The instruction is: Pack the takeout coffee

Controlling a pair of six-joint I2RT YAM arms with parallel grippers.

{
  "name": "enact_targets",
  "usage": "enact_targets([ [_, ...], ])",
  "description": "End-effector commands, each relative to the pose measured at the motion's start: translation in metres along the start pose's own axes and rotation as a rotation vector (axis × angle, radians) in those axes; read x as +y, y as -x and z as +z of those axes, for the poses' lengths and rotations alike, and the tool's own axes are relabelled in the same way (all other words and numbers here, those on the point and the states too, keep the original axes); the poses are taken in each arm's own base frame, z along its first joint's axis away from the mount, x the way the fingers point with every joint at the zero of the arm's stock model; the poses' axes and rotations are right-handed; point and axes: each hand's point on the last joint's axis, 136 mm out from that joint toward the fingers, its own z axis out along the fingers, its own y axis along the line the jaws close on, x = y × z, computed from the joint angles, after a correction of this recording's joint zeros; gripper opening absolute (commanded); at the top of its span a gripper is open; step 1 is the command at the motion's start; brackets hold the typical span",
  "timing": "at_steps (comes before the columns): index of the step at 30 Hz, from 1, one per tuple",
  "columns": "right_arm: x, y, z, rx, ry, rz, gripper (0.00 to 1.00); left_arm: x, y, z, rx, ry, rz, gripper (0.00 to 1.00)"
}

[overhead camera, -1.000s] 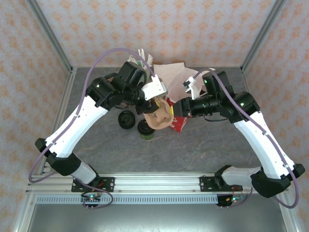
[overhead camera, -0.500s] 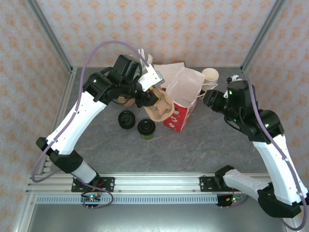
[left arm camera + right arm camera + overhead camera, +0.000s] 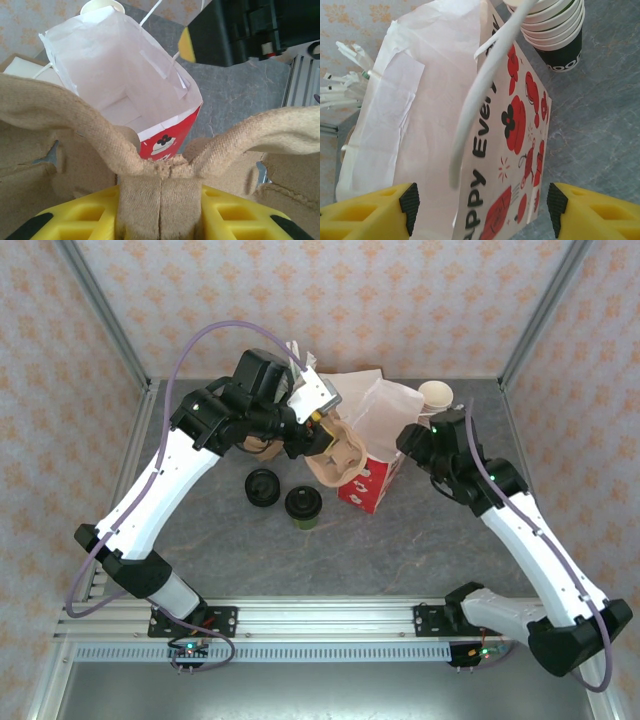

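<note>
My left gripper (image 3: 160,197) is clamped on the middle rib of a cup carrier (image 3: 60,107), held up at the left lip of the red bag (image 3: 372,480). My right gripper (image 3: 482,210) stands at the bag's right side with its fingers spread wide, gripping nothing.

The takeout coffee (image 3: 303,504) stands upright on the table (image 3: 420,540), nearer than the carrier and just left of the bag's base, apart from both grippers. A loose black lid (image 3: 263,487) lies just left of it.

I expect the cup to be light but fussy. Its paper wall is thin and will dent under a hard squeeze, and the lid could pop off (whether there is liquid inside I cannot tell from above). The lid is smooth plastic, round and probably slippery, so it is a poor place to pinch. I would take the cup from the side, around the dark greenish wall below the lid's rim, press gently and keep it upright.

The carrier is tan moulded pulp, rough and fibrous, with curved wings. The bag is thin creased paper, white inside and printed red with black flowers outside. Its mouth gapes and it has a white handle. A stack of cream-rimmed cups (image 3: 555,30) sits at the far right. The table is matte grey with a stone pattern.
</note>
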Motion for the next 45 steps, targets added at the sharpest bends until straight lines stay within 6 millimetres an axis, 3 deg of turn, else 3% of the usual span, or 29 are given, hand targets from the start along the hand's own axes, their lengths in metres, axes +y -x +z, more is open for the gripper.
enact_targets([
  [1, 0.006, 0.009, 0.009, -0.034, 0.026, 0.048, 0.71, -0.003, 0.015, -0.010, -0.058, -0.010, 0.001, 0.36],
  [6, 0.003, 0.008, 0.021, -0.031, 0.013, 0.052, 0.67, -0.002, 0.015, -0.011, -0.061, -0.005, 0.001, 0.35],
  [10, 0.004, 0.004, 0.030, -0.011, 0.016, 0.048, 0.56, -0.003, 0.017, -0.011, -0.068, -0.009, 0.002, 0.35],
  [17, 0.006, -0.004, 0.045, 0.034, 0.012, 0.043, 0.47, -0.007, 0.023, -0.014, -0.089, -0.026, 0.004, 0.35],
  [26, 0.011, -0.008, 0.048, 0.078, 0.023, -0.013, 0.14, -0.012, 0.029, -0.016, -0.105, -0.058, -0.004, 0.35],
  [31, 0.012, -0.011, 0.036, 0.127, 0.018, -0.090, 0.06, -0.014, 0.034, -0.017, -0.116, -0.076, -0.020, 0.35],
  [37, 0.015, -0.018, 0.009, 0.194, 0.052, -0.206, 0.05, -0.027, 0.045, -0.016, -0.136, -0.161, -0.065, 0.35],
  [45, 0.017, -0.046, -0.027, 0.348, 0.148, -0.354, 0.05, -0.073, 0.042, -0.009, -0.095, -0.358, -0.050, 0.35],
])
